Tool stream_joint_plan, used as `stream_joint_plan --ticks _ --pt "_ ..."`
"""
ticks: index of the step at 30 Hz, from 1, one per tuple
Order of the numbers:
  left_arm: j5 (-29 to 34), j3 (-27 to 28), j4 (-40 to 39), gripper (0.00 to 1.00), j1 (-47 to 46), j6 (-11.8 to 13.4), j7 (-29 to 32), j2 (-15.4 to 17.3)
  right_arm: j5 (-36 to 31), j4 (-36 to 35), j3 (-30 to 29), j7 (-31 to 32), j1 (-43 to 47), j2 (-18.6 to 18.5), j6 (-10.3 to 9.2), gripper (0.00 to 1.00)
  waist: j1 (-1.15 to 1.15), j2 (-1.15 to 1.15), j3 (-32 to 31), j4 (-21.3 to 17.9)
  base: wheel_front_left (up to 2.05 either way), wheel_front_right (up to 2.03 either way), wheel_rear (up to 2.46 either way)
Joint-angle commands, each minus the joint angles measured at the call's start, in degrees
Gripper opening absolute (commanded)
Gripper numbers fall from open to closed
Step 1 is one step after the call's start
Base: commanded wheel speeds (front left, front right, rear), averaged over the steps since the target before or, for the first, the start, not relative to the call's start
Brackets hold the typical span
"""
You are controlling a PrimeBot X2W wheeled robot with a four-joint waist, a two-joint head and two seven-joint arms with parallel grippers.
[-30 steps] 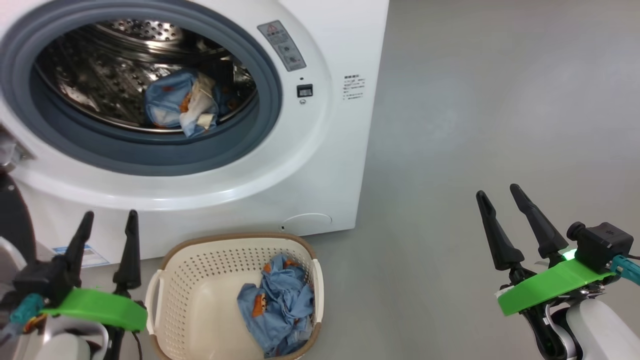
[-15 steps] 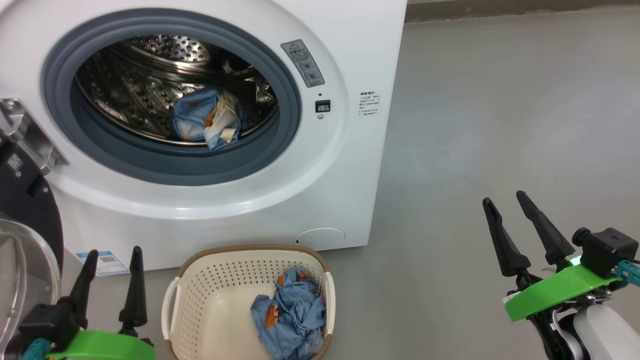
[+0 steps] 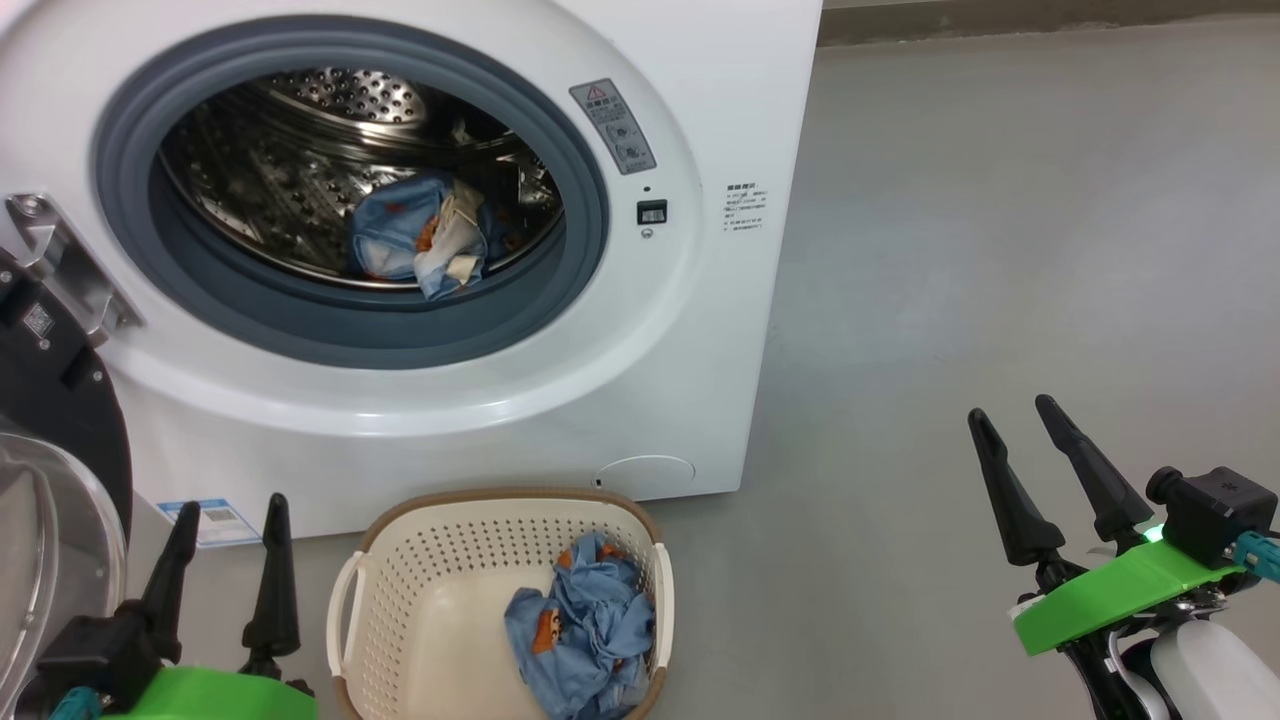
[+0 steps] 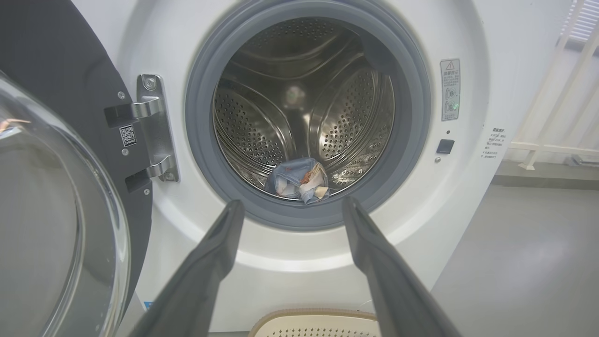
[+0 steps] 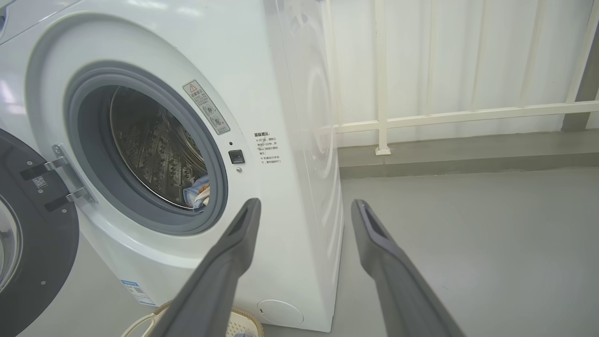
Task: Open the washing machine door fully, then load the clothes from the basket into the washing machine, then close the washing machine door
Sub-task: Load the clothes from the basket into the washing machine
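At 6 o'clock in the head view, the basket (image 3: 420, 600) sits on the floor (image 3: 950, 250) before the washing machine (image 3: 690, 350). One garment (image 3: 580, 630) lies crumpled toward its 4 o'clock corner; the other garment (image 3: 420, 235) is already in the drum. The washing machine door (image 3: 60, 420) hangs open at 9 o'clock. Left jaws and right jaws are spread, holding nothing. I judge the fabric light, limp and unlikely to slip: pinch a raised fold at the heap's top and expect trailing ends.
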Motion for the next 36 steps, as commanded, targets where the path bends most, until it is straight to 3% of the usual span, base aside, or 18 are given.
stream_joint_plan --ticks 1,36 --pt "-0.44 1.85 -1.99 1.0 -0.74 0.42 -0.33 1.27 0.69 -1.37 1.06 -0.54 -0.45 -1.2 0.32 1.0 0.0 0.0 0.13 -0.06 0.0 0.0 0.0" --pt "-1.84 -0.41 -1.99 1.0 -1.12 0.58 1.0 1.66 0.39 -1.44 1.69 -0.54 -1.22 -1.04 0.32 1.0 0.0 0.0 1.99 -1.28 0.0 0.0 0.0"
